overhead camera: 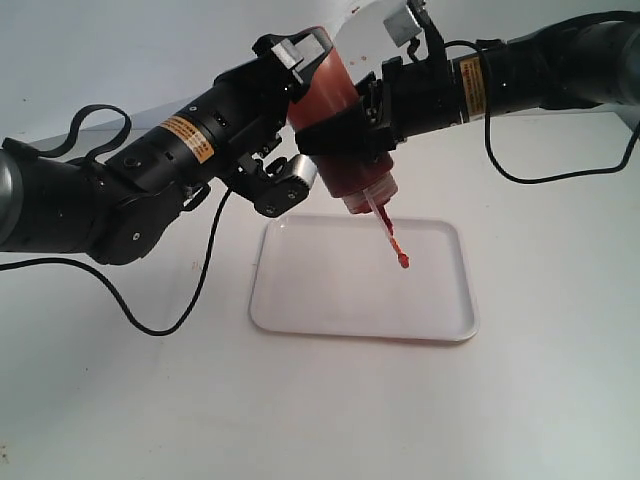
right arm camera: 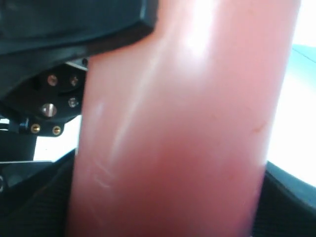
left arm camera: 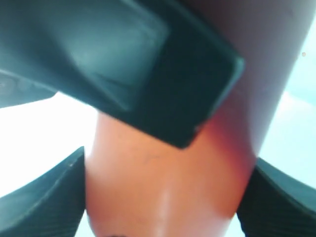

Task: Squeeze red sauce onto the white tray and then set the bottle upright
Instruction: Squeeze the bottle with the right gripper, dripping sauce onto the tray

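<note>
I've got the left gripper (left arm camera: 165, 197) and right gripper (overhead camera: 338, 136) both clamped on the upended bottle (overhead camera: 345, 95) above the white tray (overhead camera: 330, 295).

The bottle (overhead camera: 335, 95) is hanging nozzle-down at upper centre, dark with red sauce (overhead camera: 358, 182); the white tray (overhead camera: 330, 290) is lying flat beneath.
</note>
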